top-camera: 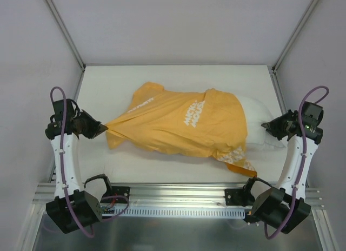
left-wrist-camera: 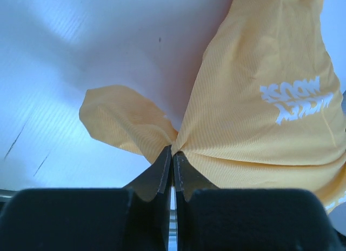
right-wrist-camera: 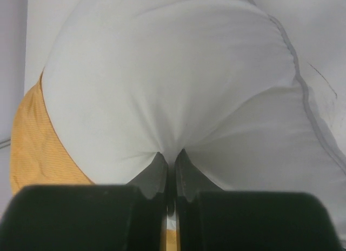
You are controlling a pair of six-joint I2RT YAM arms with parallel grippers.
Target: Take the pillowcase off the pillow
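Observation:
The orange pillowcase (top-camera: 178, 124), white logos up, lies across the table and covers most of the white pillow (top-camera: 258, 117). Only the pillow's right end sticks out. My left gripper (top-camera: 104, 129) is shut on the pillowcase's left corner, and the fabric is stretched taut toward it; in the left wrist view the orange cloth (left-wrist-camera: 254, 99) bunches at the left gripper (left-wrist-camera: 173, 149). My right gripper (top-camera: 266, 126) is shut on the pillow's right end; in the right wrist view the white pillow (right-wrist-camera: 173, 83) puckers at the right gripper (right-wrist-camera: 169, 153), with the orange pillowcase edge (right-wrist-camera: 32, 148) at left.
The white table top (top-camera: 178, 78) is bounded by grey walls on the left, back and right. A metal rail (top-camera: 178, 194) runs along the near edge between the arm bases.

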